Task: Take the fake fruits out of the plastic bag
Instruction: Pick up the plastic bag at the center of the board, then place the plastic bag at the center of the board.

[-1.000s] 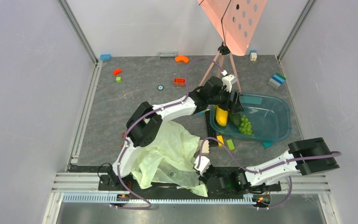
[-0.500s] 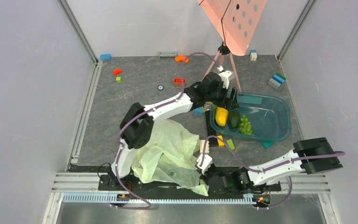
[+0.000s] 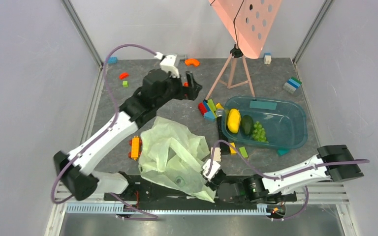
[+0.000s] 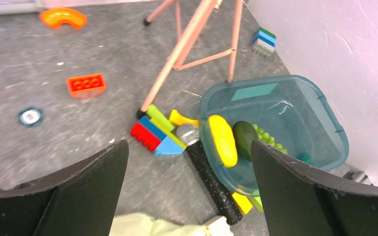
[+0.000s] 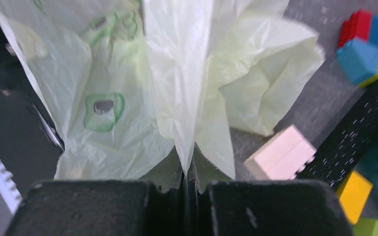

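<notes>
The pale-green plastic bag [image 3: 172, 152] lies crumpled near the front of the table. My right gripper [image 3: 210, 173] is shut on a fold at the bag's right edge; the right wrist view shows the plastic bag [image 5: 128, 73] pinched at my right gripper [image 5: 188, 174]. Three fake fruits lie in the teal tray [image 3: 295, 140]: a yellow oblong one [image 3: 234, 120], a dark green one [image 3: 246, 124] and a green bumpy cluster [image 3: 259, 132]. My left gripper [image 3: 192, 86] hangs open and empty, to the left of the tray. Its own view shows the yellow fruit [image 4: 222, 140] beyond the left gripper [image 4: 188, 145].
A black microphone [image 3: 220, 129] lies against the tray's left wall, next to a pile of coloured bricks [image 3: 207, 109]. A pink tripod [image 3: 234, 69] stands behind them. Loose bricks lie around: an orange one [image 4: 85, 84], a yellow-orange one [image 3: 135, 147], a cream one [image 5: 280, 152].
My left gripper has pulled away from the tray to the left and opened wider, empty. The dark green fruit now lies uncovered in the tray. The right gripper kept its hold.
</notes>
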Controlling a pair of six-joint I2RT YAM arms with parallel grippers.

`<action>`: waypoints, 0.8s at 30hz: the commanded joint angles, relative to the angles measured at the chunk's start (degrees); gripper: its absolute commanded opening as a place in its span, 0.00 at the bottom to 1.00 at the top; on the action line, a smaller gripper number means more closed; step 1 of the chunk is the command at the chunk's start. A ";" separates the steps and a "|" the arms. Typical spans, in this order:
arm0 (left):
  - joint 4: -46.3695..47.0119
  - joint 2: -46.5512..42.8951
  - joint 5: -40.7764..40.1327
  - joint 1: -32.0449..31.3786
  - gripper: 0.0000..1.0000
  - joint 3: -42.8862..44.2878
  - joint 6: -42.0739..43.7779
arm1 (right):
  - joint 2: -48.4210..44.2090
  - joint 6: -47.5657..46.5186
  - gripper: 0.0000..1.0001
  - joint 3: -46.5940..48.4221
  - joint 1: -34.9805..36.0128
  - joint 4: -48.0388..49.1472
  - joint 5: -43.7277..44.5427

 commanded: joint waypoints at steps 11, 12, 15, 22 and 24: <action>-23.22 -32.22 -30.40 3.33 1.00 -13.53 -3.84 | 4.77 -24.23 0.00 34.37 -21.42 -5.61 -11.05; -24.39 -34.18 -31.84 3.38 1.00 -13.89 -4.30 | 6.99 -25.55 0.00 37.73 -22.93 -6.60 -11.79; -27.27 -39.01 -35.49 3.42 1.00 -13.92 -5.07 | 13.12 -29.20 0.00 46.94 -25.78 -9.68 -13.69; -30.92 -44.45 -41.49 3.42 1.00 -13.13 -4.82 | 18.17 -33.35 0.00 57.74 -27.45 -10.46 -13.55; -31.52 -44.26 -41.36 3.40 1.00 -13.56 -4.76 | 17.16 -31.65 0.02 54.25 -28.08 -9.91 -12.95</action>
